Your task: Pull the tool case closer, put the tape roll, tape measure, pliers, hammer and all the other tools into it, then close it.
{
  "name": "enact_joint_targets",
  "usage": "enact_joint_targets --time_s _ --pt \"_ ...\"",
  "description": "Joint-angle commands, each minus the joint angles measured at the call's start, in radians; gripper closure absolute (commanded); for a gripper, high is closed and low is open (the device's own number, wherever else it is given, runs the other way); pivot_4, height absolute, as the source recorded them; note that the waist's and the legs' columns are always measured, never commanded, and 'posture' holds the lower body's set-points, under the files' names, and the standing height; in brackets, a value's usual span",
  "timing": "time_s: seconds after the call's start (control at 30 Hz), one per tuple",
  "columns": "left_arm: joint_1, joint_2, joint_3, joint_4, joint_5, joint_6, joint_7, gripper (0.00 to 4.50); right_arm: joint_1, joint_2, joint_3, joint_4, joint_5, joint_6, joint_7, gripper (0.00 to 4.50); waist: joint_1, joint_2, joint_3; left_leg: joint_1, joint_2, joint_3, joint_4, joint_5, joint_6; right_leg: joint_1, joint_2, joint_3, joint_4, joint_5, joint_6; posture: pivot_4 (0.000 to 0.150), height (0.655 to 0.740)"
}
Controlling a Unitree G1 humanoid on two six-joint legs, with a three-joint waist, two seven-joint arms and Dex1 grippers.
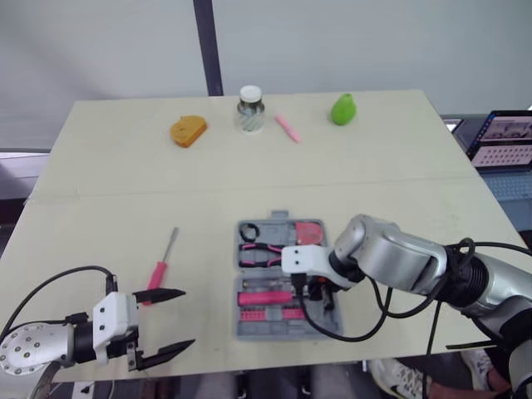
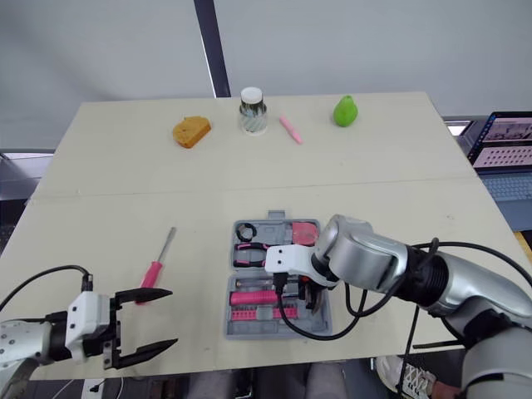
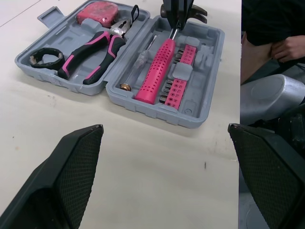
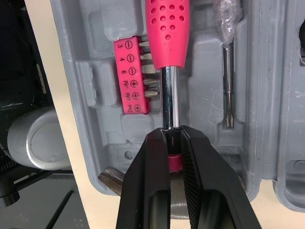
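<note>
Gripping: the right gripper point(image 4: 169, 138) has its jaws closed on the steel shaft of the hammer point(image 3: 157, 67), close to the head; the pink handle lies in the case.
Left gripper point(image 1: 188, 317): jaws wide open, holding nothing, above the desk's near-left corner.
Tool case point(image 3: 212, 71): grey, open flat in 2 halves, near the middle of the desk's near edge.
In the case: pliers point(image 3: 88, 55), black tape roll point(image 3: 46, 57) and pink tape measure point(image 3: 97, 10) sit in the half toward the far edge; the hammer, a pink bit strip point(image 4: 128, 76) and a slim wrapped screwdriver point(image 4: 228, 71) sit in the half toward the near edge.
Loose screwdriver point(image 1: 160, 270): pink handle, lying on the desk between the case and the left edge, near the left gripper but apart from both.
Desk point(image 1: 125, 166): pale beige, matte, with 1 seam running left to right across its middle.
Far edge: orange lump point(image 1: 189, 130), capped jar point(image 1: 250, 109), pink stick point(image 1: 288, 127) and green pear shape point(image 1: 343, 109), in a row.
Room: plain grey wall with a dark upright post point(image 1: 208, 46); a laptop screen point(image 1: 503, 137) stands beyond the right edge.
</note>
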Motion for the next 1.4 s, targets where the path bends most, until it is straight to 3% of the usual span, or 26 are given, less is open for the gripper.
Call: enact_joint_targets --time_s 0.03,0.3,0.33,0.37,0.5,0.67,0.77,0.87,0.97,1.07,1.1,1.13,1.4 --pt "0.015 -0.005 0.020 0.011 0.003 -0.028 -0.009 0.00 -0.021 -0.006 0.001 -0.007 0.004 0.008 -0.012 4.45 0.000 0.000 0.000 0.000 0.000 0.000 0.000 0.000 0.000 0.000 0.000 0.000 0.000 0.000 0.000 0.150 0.6950" --pt "0.020 -0.007 0.015 0.026 0.005 -0.051 -0.009 0.00 -0.018 -0.009 0.010 -0.012 0.009 0.006 -0.015 4.45 0.000 0.000 0.000 0.000 0.000 0.000 0.000 0.000 0.000 0.000 0.000 0.000 0.000 0.000 0.000 0.150 0.6950" --pt "0.020 -0.008 0.015 0.027 0.005 -0.053 -0.008 0.00 -0.018 -0.010 0.011 -0.013 0.010 0.005 -0.015 3.56 0.000 0.000 0.000 0.000 0.000 0.000 0.000 0.000 0.000 0.000 0.000 0.000 0.000 0.000 0.000 0.150 0.6950" --pt "0.021 -0.008 0.014 0.027 0.005 -0.054 -0.008 0.00 -0.018 -0.011 0.012 -0.014 0.011 0.005 -0.016 3.25 0.000 0.000 0.000 0.000 0.000 0.000 0.000 0.000 0.000 0.000 0.000 0.000 0.000 0.000 0.000 0.150 0.6950" --pt "0.020 -0.007 0.011 0.026 0.004 -0.054 -0.009 0.00 -0.028 -0.030 -0.031 -0.040 0.031 0.030 -0.013 1.33 0.000 0.000 0.000 0.000 0.000 0.000 0.000 0.000 0.000 0.000 0.000 0.000 0.000 0.000 0.000 0.150 0.6950" --pt "0.011 -0.008 0.009 0.025 -0.002 -0.050 -0.008 0.00 -0.011 -0.072 -0.161 -0.120 0.115 0.094 -0.005 1.33 0.000 0.000 0.000 0.000 0.000 0.000 0.000 0.000 0.000 0.000 0.000 0.000 0.000 0.000 0.000 0.150 0.6950" --pt "0.003 -0.011 0.007 0.027 -0.005 -0.050 -0.008 0.00 0.079 -0.075 -0.289 -0.150 0.172 0.109 -0.029 1.33 0.001 -0.001 -0.001 0.000 0.000 -0.001 0.000 0.000 0.000 0.001 0.000 -0.001 0.000 0.000 0.000 0.150 0.6950" --pt "-0.006 -0.015 0.003 0.036 -0.004 -0.054 -0.008 0.00 0.219 -0.043 -0.444 -0.162 0.210 -0.001 -0.061 1.33 0.002 -0.002 -0.001 0.000 0.000 -0.001 0.000 0.000 0.000 0.001 0.000 -0.001 0.000 0.000 0.000 0.150 0.6950" --pt "-0.015 -0.020 -0.002 0.049 -0.001 -0.060 -0.012 0.00 0.364 0.022 -0.595 -0.155 0.253 -0.108 -0.095 2.15 0.003 -0.002 -0.001 0.000 0.000 -0.001 0.000 0.000 0.000 0.001 0.000 -0.001 0.000 0.000 0.000 0.150 0.6950" --pt "-0.025 -0.026 -0.009 0.061 0.002 -0.067 -0.015 0.00 0.500 0.060 -0.681 -0.153 0.281 -0.263 -0.086 3.61 0.003 -0.002 -0.001 0.000 0.000 -0.001 0.000 0.000 0.000 0.002 0.000 -0.001 0.000 0.000 0.000 0.150 0.6950" --pt "-0.028 -0.027 -0.012 0.066 0.003 -0.071 -0.016 0.00 0.547 0.066 -0.693 -0.146 0.270 -0.353 -0.076 4.29 0.003 -0.002 -0.001 0.000 -0.001 -0.001 0.000 0.000 0.000 0.001 0.001 -0.001 0.000 0.000 0.000 0.150 0.6950" --pt "-0.032 -0.028 -0.015 0.071 0.004 -0.074 -0.017 0.00 0.586 0.069 -0.698 -0.138 0.251 -0.442 -0.064 4.46 0.003 -0.003 -0.001 0.000 -0.001 -0.001 0.000 0.000 0.000 0.002 0.001 -0.001 0.000 0.000 0.000 0.150 0.6950" --pt "-0.052 -0.030 -0.029 0.093 0.011 -0.090 -0.018 0.00 0.678 0.083 -0.633 0.089 0.088 -0.855 -0.014 4.46 0.003 -0.003 -0.001 0.001 -0.001 0.000 0.000 0.001 0.001 0.002 0.001 -0.001 0.000 0.000 0.000 0.150 0.6950"
